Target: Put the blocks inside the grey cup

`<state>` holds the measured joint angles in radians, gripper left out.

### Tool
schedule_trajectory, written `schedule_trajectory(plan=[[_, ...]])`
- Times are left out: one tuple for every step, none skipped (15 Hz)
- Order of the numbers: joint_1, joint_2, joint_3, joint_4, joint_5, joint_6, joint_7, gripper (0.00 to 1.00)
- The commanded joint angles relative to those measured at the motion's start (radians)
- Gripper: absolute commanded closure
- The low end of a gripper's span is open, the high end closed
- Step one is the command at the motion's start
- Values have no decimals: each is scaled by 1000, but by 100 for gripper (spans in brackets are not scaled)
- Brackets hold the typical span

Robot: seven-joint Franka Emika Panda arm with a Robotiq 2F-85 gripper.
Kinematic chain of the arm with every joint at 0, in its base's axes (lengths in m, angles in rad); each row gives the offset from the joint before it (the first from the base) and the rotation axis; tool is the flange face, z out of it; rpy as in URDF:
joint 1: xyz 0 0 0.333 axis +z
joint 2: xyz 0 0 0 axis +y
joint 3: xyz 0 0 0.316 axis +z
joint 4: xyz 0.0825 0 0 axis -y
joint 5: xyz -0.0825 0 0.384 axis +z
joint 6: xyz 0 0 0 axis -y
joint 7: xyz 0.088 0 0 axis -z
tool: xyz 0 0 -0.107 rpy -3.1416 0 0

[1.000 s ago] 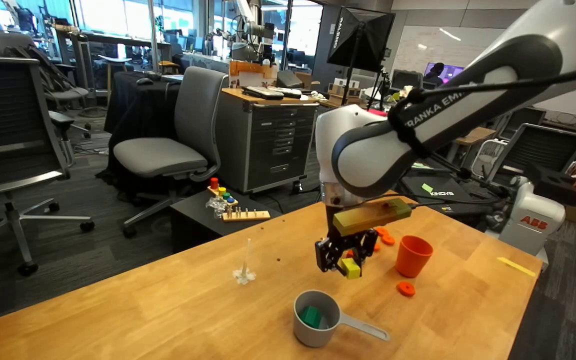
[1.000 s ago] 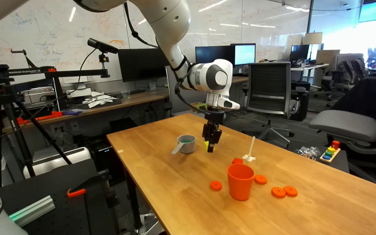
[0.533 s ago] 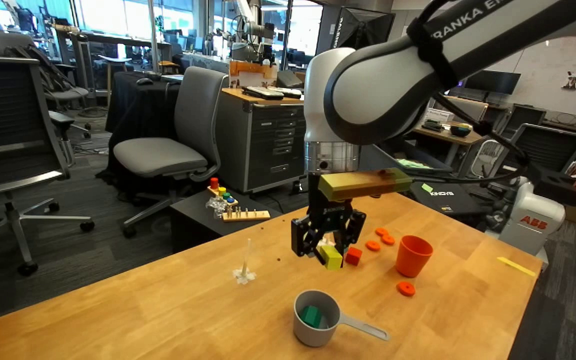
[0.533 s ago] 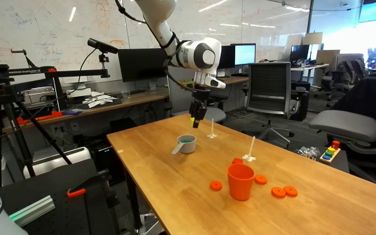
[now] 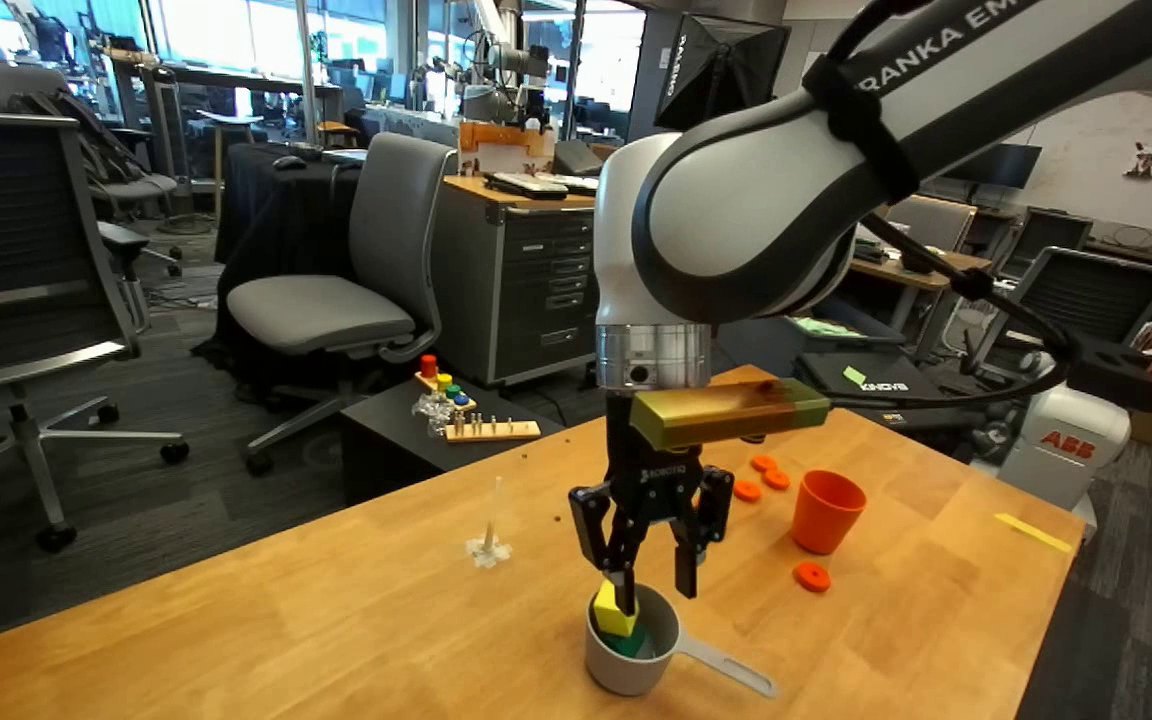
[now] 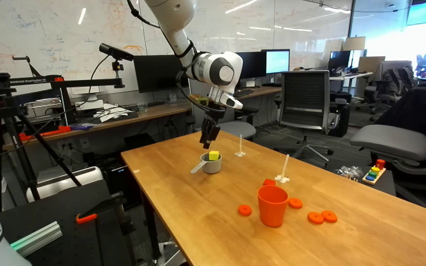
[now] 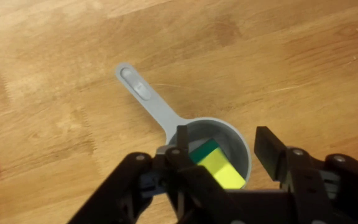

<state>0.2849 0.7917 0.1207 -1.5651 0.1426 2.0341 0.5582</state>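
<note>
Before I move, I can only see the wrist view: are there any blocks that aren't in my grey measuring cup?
Observer: Yes. An orange-red block is on the table, just beyond the orange cup in an exterior view.
Operator: Ooh! And what's right under me, am I bumping it?
Observer: No. In an exterior view, a gap shows between the claw and the yellow block.
Operator: Phew. Is that orange cup tipped over?
Observer: No, it stands upright in both exterior views.
</note>
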Motion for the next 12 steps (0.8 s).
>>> schedule_trajectory(plan=[[2, 5, -7, 13, 23, -32, -23, 8], [0, 4, -13, 12, 20, -35, -18, 2], [2, -7, -26, 7, 5, -36, -13, 0], [3, -16, -41, 3, -6, -34, -4, 0], [0, -30, -59, -1, -19, -40, 4, 0], [0, -47, -86, -8, -44, -45, 14, 0], [-2, -57, -110, -11, -69, -47, 19, 0], [-1, -68, -139, -14, -99, -52, 30, 0], [-1, -70, -166, -12, -131, -53, 43, 0], [-5, -70, -188, -8, -153, -46, 62, 0], [-12, -64, -204, -2, -163, -38, 82, 0], [-21, -54, -214, 7, -161, -29, 104, 0]])
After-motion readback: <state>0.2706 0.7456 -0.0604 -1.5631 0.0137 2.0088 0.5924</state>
